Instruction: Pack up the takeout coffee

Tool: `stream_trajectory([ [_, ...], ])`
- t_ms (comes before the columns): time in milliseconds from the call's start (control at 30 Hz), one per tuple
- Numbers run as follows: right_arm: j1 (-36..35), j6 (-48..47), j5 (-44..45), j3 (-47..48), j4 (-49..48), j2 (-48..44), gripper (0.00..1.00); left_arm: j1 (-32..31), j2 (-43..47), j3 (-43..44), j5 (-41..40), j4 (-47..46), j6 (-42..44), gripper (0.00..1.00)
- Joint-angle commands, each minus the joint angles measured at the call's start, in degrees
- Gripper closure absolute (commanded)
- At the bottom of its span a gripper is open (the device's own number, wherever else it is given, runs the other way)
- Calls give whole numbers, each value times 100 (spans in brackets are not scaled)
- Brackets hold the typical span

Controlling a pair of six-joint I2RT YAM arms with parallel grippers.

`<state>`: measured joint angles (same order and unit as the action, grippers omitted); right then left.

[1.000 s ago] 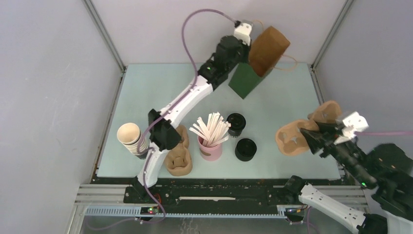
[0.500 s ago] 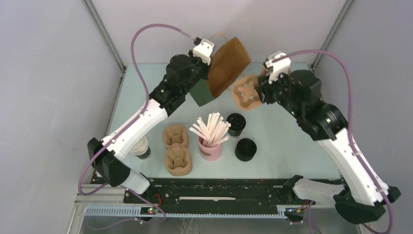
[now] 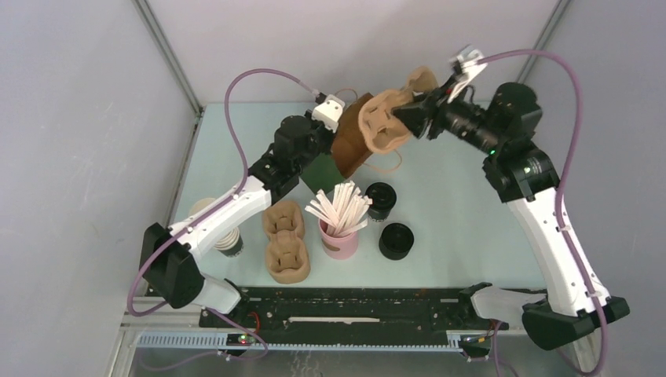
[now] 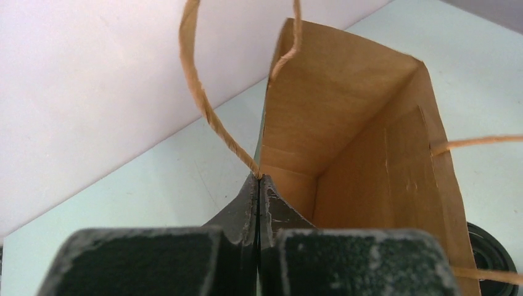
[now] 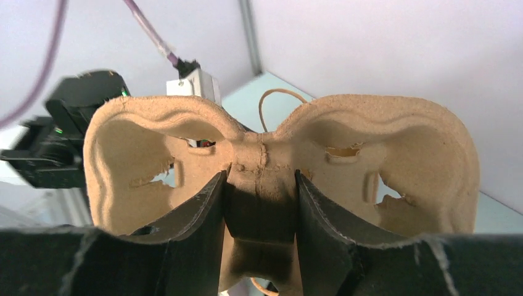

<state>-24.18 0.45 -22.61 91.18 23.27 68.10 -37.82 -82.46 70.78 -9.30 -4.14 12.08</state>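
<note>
left gripper (image 4: pixel 256 185): bag (image 4: pixel 370 154); right gripper (image 5: pixel 260 182): carrier (image 5: pixel 407 148) aloft

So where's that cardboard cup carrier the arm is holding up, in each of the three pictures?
Top view: cup carrier, upper middle, held by the right gripper.
Left wrist view: not in it; the paper bag fills it.
Right wrist view: dead centre, between the fingers.
Shared landmark: the pale green table.
</note>
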Motion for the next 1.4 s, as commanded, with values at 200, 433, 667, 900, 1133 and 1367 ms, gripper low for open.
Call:
stream_trajectory([
  [200, 1394, 4035, -5032, -575, -3989, 1243, 58, 117, 410, -27, 394, -502, 51, 100],
  [433, 1443, 5390, -5745, -551, -5795, 2359, 55, 117, 439, -46, 443, -500, 44, 100],
  [667, 1414, 9991, -6126, 427, -10892, 4186, 61, 126, 361, -21, 541, -500, 23, 100],
  [900, 1445, 8457, -5881, -142, -9489, 4139, 64, 195, 405, -8, 614, -491, -83, 100],
  [1133, 1411, 2830, -4499, -132, -2906, 3113, 44, 205, 425, 7, 700, -445, -144, 100],
  [1367, 1340, 1109, -4237, 390, -1110, 3274, 45, 205, 450, 21, 745, -416, -184, 100],
])
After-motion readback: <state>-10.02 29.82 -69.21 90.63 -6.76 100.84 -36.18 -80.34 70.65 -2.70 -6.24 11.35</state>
